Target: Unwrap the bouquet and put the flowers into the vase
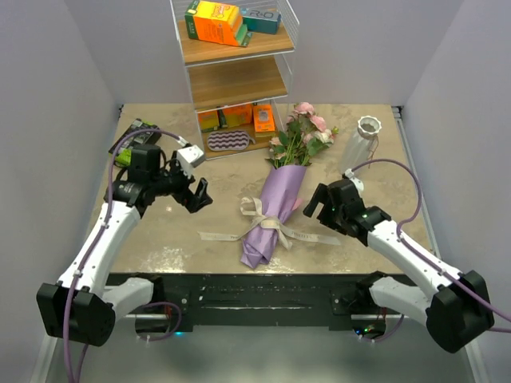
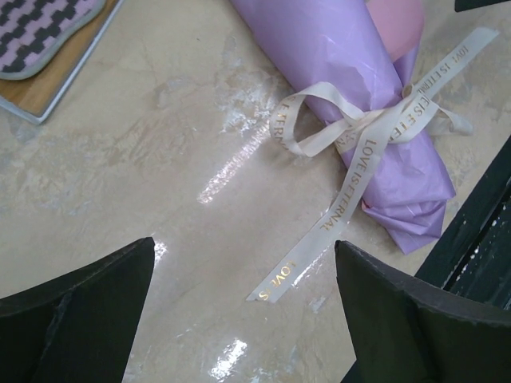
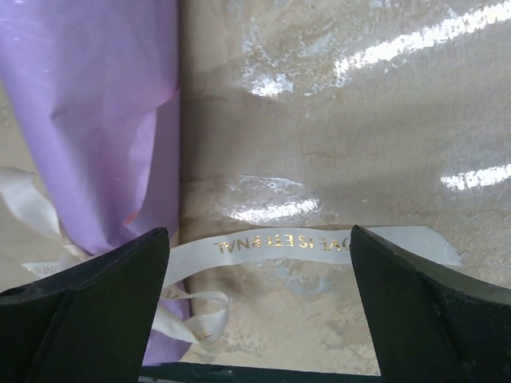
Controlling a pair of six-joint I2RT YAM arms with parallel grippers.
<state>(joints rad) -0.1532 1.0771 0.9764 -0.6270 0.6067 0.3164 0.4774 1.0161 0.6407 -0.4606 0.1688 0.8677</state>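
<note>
From above, you're looking at the bouquet [image 1: 275, 211] lying tied on the marble table [image 1: 160, 239], the shelf rack [image 1: 235, 80] behind it holding boxes [image 1: 215, 21], the vase [image 1: 359, 144] standing right of the flowers [image 1: 303, 132]. Left wrist: your left gripper [image 2: 243, 311] is hanging wide apart above the cream ribbon [image 2: 351, 144]. Right wrist: your right gripper [image 3: 259, 311] is gaping beside the bouquet.

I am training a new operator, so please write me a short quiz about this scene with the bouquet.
1. True or false: the ribbon is tied around the bouquet.
2. The vase is: A) tipped over B) upright, right of the flowers C) upside down.
3. What do the left claw and right claw hold?
Key: 1 true; 2 B; 3 nothing, both open.
</note>
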